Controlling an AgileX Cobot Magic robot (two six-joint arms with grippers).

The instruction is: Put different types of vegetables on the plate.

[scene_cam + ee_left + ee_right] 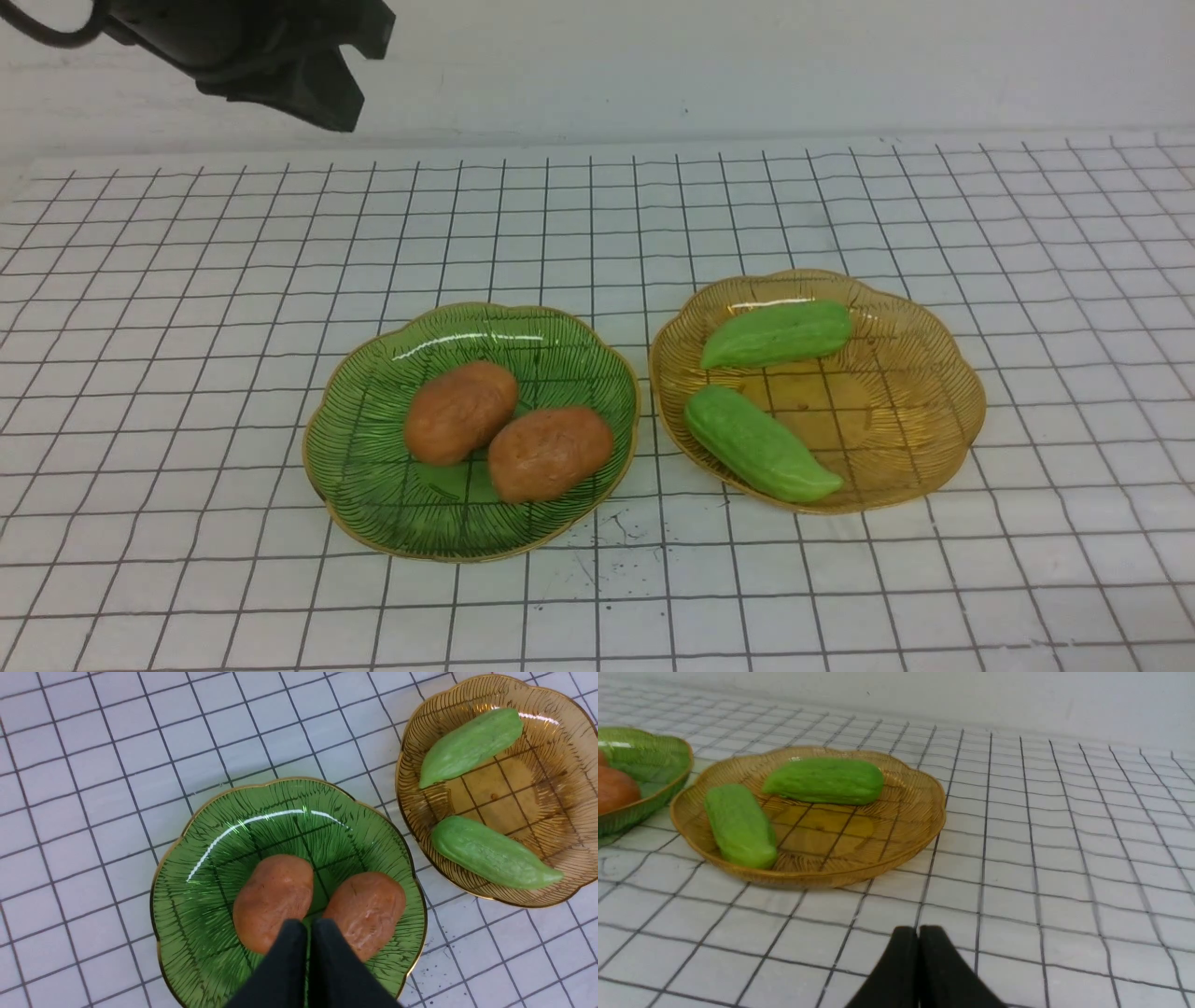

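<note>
Both shut, empty end effectors [306, 926] [917, 933] front lumpy potatoes [509, 431], ribbed glass plates [392, 504], smooth gourds [761, 443].

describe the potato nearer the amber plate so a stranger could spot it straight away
Find the green plate, left of the amber plate. Two brown potatoes lie in it. You want the right-hand one, closer to the amber plate than its neighbour.

Green plate [467, 532]: translucent, glossy, glass-like, finely ribbed, gold-coloured rim. Amber plate [915, 411]: likewise translucent, ribbed, shiny. Potatoes [275, 896]: lumpy, slight sheen. Green gourds [761, 443]: faintly ridged, low sheen. Fingers [920, 970]: dark, matt. Counter [215, 373]: white, gridded, smooth-looking, softly reflective.
</note>
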